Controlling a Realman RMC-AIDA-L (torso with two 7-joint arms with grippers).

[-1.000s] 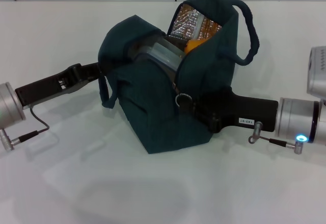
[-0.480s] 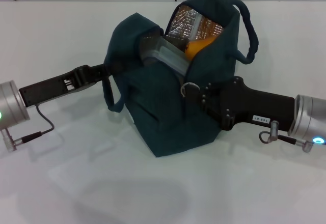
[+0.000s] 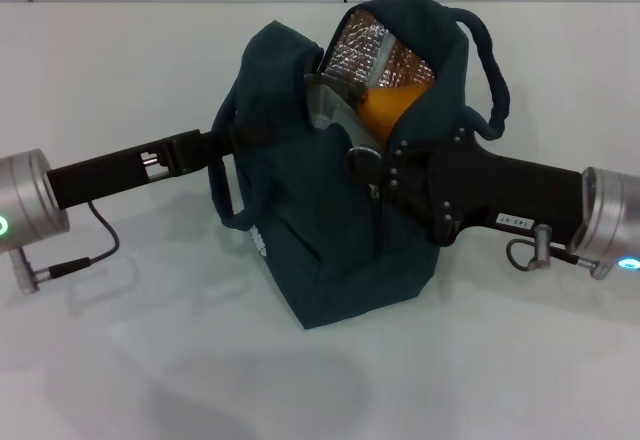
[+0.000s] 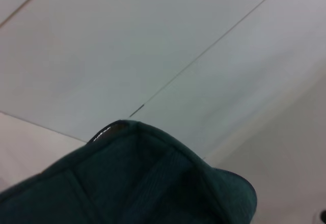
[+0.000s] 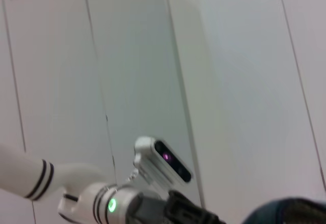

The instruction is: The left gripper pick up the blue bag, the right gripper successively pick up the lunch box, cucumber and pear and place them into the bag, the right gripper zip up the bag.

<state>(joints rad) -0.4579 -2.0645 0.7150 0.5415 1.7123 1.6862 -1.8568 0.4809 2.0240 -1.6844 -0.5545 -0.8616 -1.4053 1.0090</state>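
Blue bag (image 3: 330, 230): it sits near the middle of the white table (image 3: 120, 360), soft cloth that sags and leans. Expect it to fold under any push, so you need it held taut.
Contents: a grey lunch box (image 3: 325, 110) and something orange (image 3: 385, 100) show in the foil-lined mouth; judge the bag bottom-heavy.
Left claw (image 3: 225, 143): it reaches into the bag's left side by the strap. You cannot tell whether it is spread or pinching.
Right claw (image 3: 375, 165): it is at the front seam by the round zip pull (image 3: 362, 162). Its grip is nearly shut.
Where to hold: take the small pull itself, not the limp cloth.
Room: open table all round and edges well off; mind the loop handle (image 3: 490, 60) beside your right arm.
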